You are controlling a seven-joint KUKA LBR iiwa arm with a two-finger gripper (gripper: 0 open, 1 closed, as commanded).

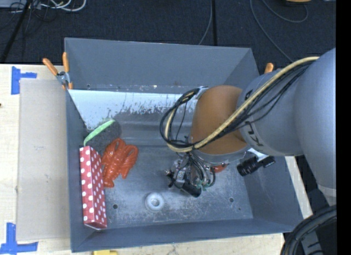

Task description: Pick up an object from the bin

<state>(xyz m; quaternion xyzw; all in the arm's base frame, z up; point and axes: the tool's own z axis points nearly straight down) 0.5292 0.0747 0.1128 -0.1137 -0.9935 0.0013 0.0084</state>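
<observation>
Red white-dotted box (92, 188), orange-red lobster (118, 162)

High, slightly oblique view over bin (156, 67)

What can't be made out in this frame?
Camera view:
1. Floor of the bin under the gripper: covered by the orange cover and cables.
2. The pale round thing near the front wall: too small to identify.
3. Bin's right wall: hidden by the arm.

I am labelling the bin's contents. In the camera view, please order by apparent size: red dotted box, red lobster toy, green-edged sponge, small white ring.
1. red dotted box
2. red lobster toy
3. green-edged sponge, only slightly smaller than the lobster, so this pair is unsure
4. small white ring
</observation>
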